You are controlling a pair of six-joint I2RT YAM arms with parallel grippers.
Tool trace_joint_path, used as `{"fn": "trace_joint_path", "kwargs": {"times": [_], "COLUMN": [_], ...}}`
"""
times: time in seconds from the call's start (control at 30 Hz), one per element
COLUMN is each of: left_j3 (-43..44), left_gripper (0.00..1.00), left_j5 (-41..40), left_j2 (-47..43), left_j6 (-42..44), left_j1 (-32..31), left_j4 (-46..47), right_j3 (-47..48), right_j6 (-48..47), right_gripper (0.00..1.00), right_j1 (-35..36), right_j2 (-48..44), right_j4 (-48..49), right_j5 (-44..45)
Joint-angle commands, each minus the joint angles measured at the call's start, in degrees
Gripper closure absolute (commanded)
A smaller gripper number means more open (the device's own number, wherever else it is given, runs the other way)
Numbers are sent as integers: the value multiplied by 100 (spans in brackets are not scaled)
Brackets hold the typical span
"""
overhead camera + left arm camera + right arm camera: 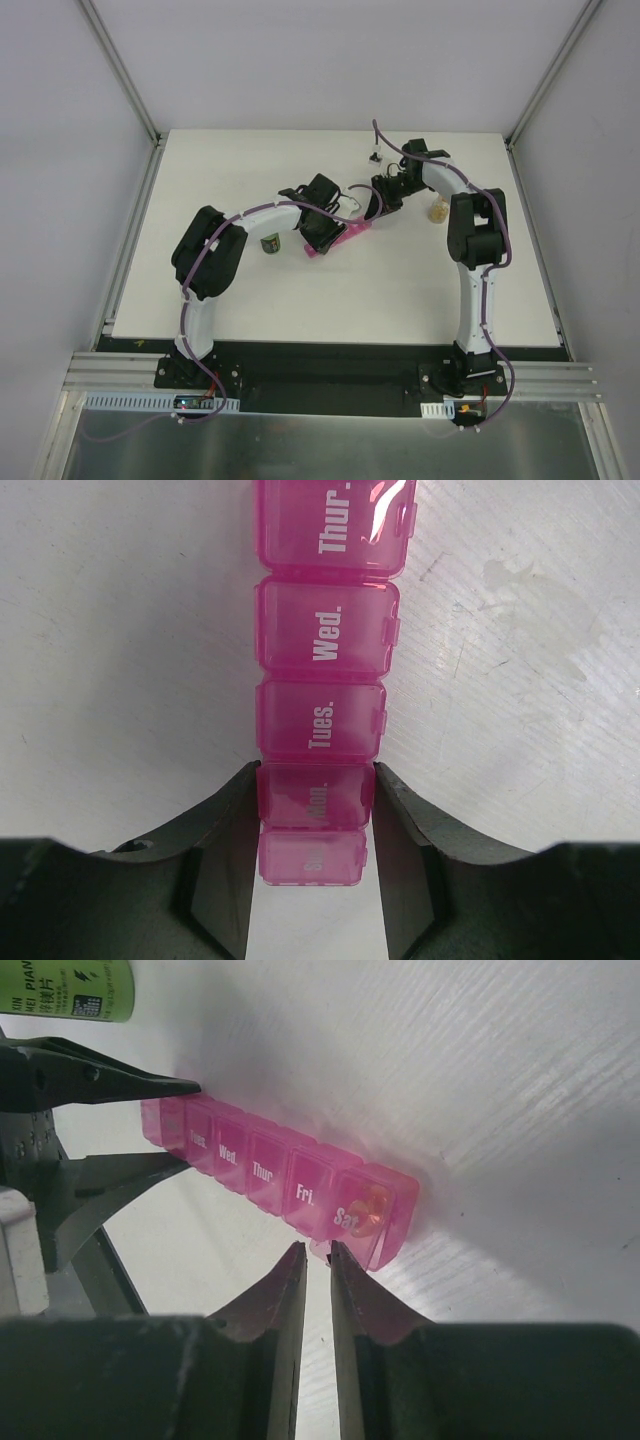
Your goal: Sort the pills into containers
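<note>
The containers are one long pink pill organizer (pixel 325 635) lying flat on the white table, its lids marked with the days. My left gripper (pixel 315 810) is shut across the "Mon." compartment, one finger on each side. In the right wrist view the organizer (pixel 262 1165) runs away to the left, and an orange pill (pixel 368 1210) shows through the "Sat" lid. My right gripper (pixel 317 1248) is closed down to a narrow slit at that end, with the pink "Sat" lid tab just at its tips. From above, both grippers (pixel 322 235) (pixel 375 205) meet at the organizer (pixel 345 236).
A green, dark-capped bottle (pixel 270 243) stands just left of the left gripper and shows at the top left of the right wrist view (pixel 70 988). A small clear bottle of amber pills (pixel 438 210) stands right of the right wrist.
</note>
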Motion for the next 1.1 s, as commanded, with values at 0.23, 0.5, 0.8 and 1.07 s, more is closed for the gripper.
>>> {"fn": "trace_joint_path", "kwargs": {"times": [0.23, 0.5, 0.8, 1.07], "left_j3": [-32, -32, -23, -14], "left_gripper": [77, 76, 77, 77], "left_j5": [44, 35, 53, 70], "left_j2": [287, 269, 278, 287], "left_j6": [-65, -83, -109, -118], "left_j1": [41, 41, 41, 41], "left_j4": [-365, -365, -365, -383], "right_j3": [52, 114, 237, 474], "right_j6": [-138, -103, 11, 81], "right_gripper": [82, 82, 84, 86], "right_j1": [73, 231, 319, 425], "right_j2": [-222, -161, -55, 138], "right_j4": [-198, -303, -409, -611], "right_j5": [605, 948, 1423, 1827]}}
